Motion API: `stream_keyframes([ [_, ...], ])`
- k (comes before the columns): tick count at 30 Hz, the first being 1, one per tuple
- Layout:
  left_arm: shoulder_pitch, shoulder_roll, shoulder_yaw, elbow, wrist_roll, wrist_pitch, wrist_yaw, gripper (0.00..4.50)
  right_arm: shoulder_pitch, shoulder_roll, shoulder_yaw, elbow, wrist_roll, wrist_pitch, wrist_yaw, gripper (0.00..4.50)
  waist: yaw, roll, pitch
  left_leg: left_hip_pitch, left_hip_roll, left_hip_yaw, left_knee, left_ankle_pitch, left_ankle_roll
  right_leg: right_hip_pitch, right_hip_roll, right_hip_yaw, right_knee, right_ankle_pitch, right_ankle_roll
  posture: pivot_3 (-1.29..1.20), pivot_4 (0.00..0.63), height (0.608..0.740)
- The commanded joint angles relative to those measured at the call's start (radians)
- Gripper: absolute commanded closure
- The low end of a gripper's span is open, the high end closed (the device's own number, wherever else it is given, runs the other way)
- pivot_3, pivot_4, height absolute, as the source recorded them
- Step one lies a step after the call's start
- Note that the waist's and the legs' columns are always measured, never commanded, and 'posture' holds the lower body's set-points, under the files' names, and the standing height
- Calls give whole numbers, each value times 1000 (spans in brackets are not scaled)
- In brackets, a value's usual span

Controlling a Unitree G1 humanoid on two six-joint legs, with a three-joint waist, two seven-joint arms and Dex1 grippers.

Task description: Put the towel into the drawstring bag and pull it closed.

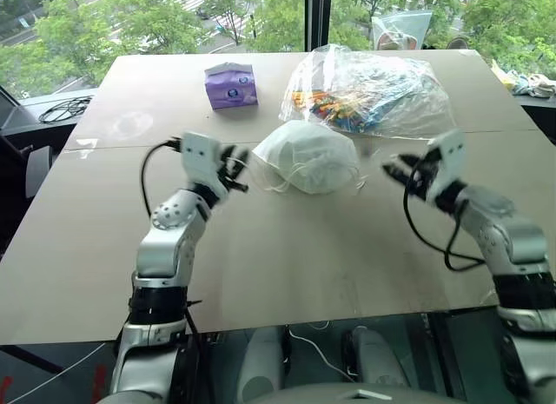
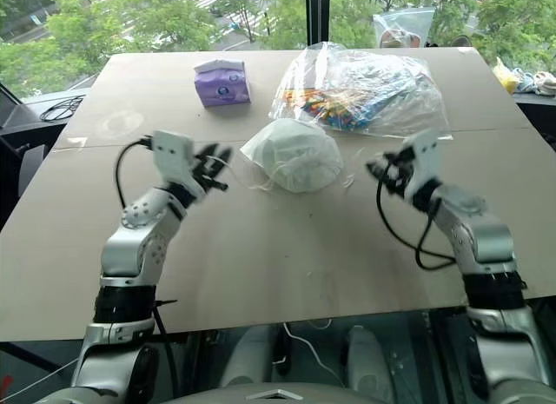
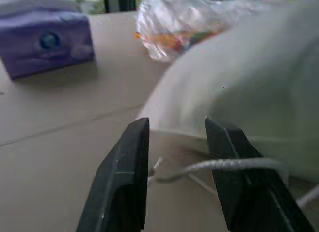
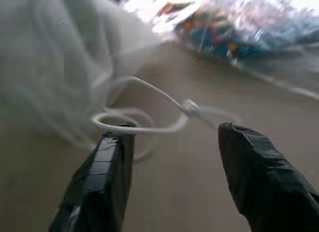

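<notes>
ok so my left hand (image 1: 236, 171) sits just left of the drawstring bag (image 1: 306, 155), fingers spread with one cord (image 3: 224, 164) lying across the gap between them. The bag's a puffed-up lump mid-surface, long axis roughly left-right, and I guess the towel's already inside. My right hand (image 1: 401, 173) is spread too, cord loop (image 4: 130, 126) by its fingertips. Left looks closer. Count: one bag, two cord ends, two hands
</notes>
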Motion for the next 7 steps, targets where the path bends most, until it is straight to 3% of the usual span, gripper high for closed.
stream_keyframes([
  [1, 132, 113, 7, -85, 1, -8, -133, 1886, 65, -106, -52, 40, -58, -186, 150, 688, -11, 1, 1, 0, 1, -1, 0, 0, 0, -2, 0, 2, 1, 0, 0, 0, 150, 740],
  [7, 312, 173, 104, -171, -63, -47, -219, 1886, 126, -88, -212, 71, 100, -287, 321, 688, -7, 0, 0, 12, 6, -2, 0, -3, -5, 4, 1, 3, 2, -2, -4, 0, 150, 740],
])
